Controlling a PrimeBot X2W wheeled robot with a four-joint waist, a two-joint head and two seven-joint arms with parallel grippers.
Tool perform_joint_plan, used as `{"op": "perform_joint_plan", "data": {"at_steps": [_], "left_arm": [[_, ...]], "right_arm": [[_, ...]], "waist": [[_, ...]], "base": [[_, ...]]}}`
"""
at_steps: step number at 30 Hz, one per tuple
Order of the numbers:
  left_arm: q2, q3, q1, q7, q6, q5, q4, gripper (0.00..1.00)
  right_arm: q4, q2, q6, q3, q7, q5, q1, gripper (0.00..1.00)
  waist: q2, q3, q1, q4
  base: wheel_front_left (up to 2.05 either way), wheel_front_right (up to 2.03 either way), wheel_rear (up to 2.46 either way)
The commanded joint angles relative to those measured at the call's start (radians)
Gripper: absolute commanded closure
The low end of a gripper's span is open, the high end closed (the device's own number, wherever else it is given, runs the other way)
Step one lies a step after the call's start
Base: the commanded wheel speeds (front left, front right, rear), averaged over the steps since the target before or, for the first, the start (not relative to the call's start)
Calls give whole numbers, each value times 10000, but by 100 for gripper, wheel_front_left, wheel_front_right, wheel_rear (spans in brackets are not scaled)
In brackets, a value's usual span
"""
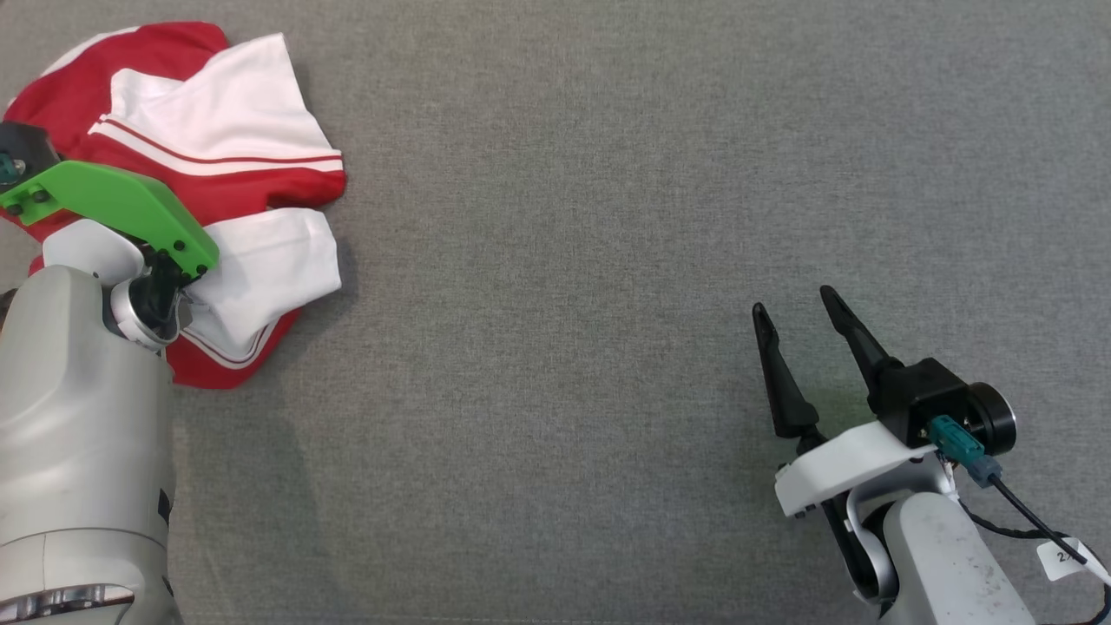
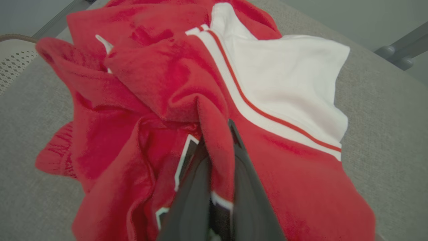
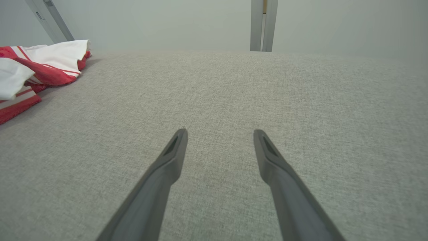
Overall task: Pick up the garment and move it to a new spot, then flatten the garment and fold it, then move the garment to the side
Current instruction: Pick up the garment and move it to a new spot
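Observation:
The garment (image 1: 226,156) is a red and white jersey, crumpled in a heap at the far left of the grey cloth table. In the left wrist view my left gripper (image 2: 217,134) is shut on a raised red fold of the garment (image 2: 214,110), which runs down between the two dark fingers. From the head camera the left arm's green bracket and pale forearm cover the fingers and part of the heap. My right gripper (image 1: 794,308) stands open at the lower right, well away from the jersey, with nothing between its fingers (image 3: 175,150). The garment (image 3: 43,63) shows at the left edge of the right wrist view.
The grey cloth table (image 1: 564,260) stretches bare from the jersey to the right gripper. Grey metal posts (image 3: 262,25) stand beyond the far edge. A pale perforated surface (image 2: 15,60) lies off the table's edge in the left wrist view.

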Motion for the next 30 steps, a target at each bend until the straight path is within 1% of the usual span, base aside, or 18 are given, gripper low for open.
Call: {"op": "perform_joint_plan", "data": {"at_steps": [1, 3, 4, 6, 11, 14, 16, 20, 24, 28, 30], "left_arm": [[112, -62, 56, -118, -123, 8, -151, 100], [90, -86, -35, -336, -217, -18, -375, 100], [182, -220, -79, -411, -246, 159, -497, 100], [99, -291, -239, -602, -398, 124, -754, 100], [74, -864, -624, -1106, -531, 696, -1640, 100], [-208, -1200, -751, -1343, -698, 794, -2239, 100], [-445, -1390, -791, -1317, -792, 791, -2602, 100], [-887, -1803, -800, -1104, -890, 699, -3238, 100], [-1193, -2139, -605, -1030, -927, 393, -3717, 100], [-1320, -2687, -404, -1002, -867, 29, -3986, 100], [-1334, -3056, -308, -975, -847, -338, -4064, 100]], "right_arm": [[108, -29, -3, 41, -91, 114, 68, 0], [267, -32, -3, 60, -160, 283, 163, 0], [358, -33, -3, 58, -210, 367, 222, 0], [567, -29, -3, 83, -303, 531, 348, 0], [923, -30, -3, 137, -469, 922, 703, 0], [1078, -33, -3, 167, -530, 1057, 918, 0], [1105, -29, -3, 179, -539, 1105, 1041, 0], [1095, -32, -3, 156, -514, 1122, 1143, 0], [1005, -33, -3, 248, -455, 1086, 1053, 0], [932, -30, -3, 313, -388, 1054, 889, 0], [894, -27, -3, 330, -391, 1091, 821, 0]], "waist": [[0, -615, -1, 174], [0, -1026, -1, 178], [0, -1257, -1, 168], [0, -1798, -1, 100], [0, -2971, -1, -325], [0, -3545, -1, -765], [0, -3775, -1, -1083], [0, -3861, -1, -1760], [0, -3777, -1, -2604], [0, -3530, -1, -3462], [0, -3319, -1, -3846]], "base": [[0, 0, 0], [0, 0, 0], [0, 0, 0], [0, 0, 0], [0, 0, 0], [0, 0, 0], [0, 0, 0], [0, 0, 0], [0, 0, 0], [0, 0, 0], [0, 0, 0]]}}
